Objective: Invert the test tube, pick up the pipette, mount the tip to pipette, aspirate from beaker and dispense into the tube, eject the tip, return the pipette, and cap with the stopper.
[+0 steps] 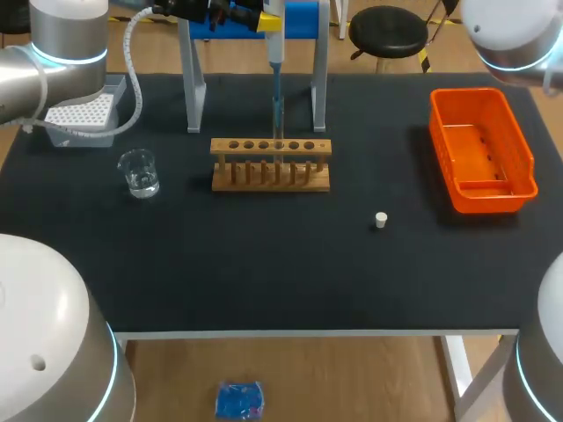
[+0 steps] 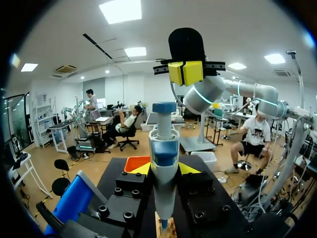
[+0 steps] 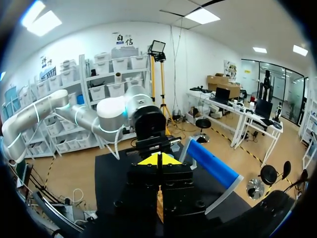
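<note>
My left gripper (image 1: 266, 21) is shut on the white and blue pipette (image 1: 274, 54) and holds it upright over the wooden tube rack (image 1: 271, 164). The pipette's thin tip (image 1: 277, 119) points down at a middle hole, where a clear test tube (image 1: 278, 163) shows faintly. In the left wrist view the pipette (image 2: 164, 163) stands between my yellow fingers (image 2: 141, 170). My right gripper (image 2: 185, 73) hangs shut a little above its blue plunger (image 2: 164, 107). The right wrist view shows that gripper (image 3: 158, 159) with its tips together. The beaker (image 1: 139, 172) stands left of the rack. The white stopper (image 1: 381, 220) lies on the mat to the right.
A tip box (image 1: 79, 114) sits at the back left under my left arm. An orange bin (image 1: 482, 149) stands at the right. The blue-topped pipette stand (image 1: 303, 19) rises on white legs just behind the rack.
</note>
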{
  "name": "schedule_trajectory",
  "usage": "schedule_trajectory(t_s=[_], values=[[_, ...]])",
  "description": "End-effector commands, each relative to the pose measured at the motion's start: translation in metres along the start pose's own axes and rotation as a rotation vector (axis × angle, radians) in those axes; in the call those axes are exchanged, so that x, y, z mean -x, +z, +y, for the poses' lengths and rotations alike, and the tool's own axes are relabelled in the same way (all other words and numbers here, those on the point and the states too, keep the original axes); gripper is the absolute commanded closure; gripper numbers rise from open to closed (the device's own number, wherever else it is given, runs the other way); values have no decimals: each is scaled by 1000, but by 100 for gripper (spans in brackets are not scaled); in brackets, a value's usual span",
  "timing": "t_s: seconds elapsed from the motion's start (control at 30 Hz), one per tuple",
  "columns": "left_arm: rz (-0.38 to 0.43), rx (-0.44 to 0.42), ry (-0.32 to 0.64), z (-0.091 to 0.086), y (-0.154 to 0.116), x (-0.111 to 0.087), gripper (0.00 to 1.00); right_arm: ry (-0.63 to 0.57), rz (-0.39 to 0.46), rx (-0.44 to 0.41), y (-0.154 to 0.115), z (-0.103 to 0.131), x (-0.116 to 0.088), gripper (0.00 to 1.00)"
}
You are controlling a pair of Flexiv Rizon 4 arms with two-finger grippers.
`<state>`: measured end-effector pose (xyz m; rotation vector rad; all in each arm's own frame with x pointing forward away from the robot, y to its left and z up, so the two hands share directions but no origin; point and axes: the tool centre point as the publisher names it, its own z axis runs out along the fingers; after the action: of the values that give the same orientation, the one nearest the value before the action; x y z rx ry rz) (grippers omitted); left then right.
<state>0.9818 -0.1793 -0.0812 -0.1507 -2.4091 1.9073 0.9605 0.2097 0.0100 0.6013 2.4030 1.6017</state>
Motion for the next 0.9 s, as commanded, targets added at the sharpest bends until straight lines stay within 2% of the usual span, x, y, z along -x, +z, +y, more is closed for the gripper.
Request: schedule_trajectory(t_s=[0.03,0.9], values=[[-4,1,0,-1,0,-1,100,5,-2,-13,8,4,1,100],[-4,1,0,-1,0,-1,100,21,-10,-50,31,-2,9,100]])
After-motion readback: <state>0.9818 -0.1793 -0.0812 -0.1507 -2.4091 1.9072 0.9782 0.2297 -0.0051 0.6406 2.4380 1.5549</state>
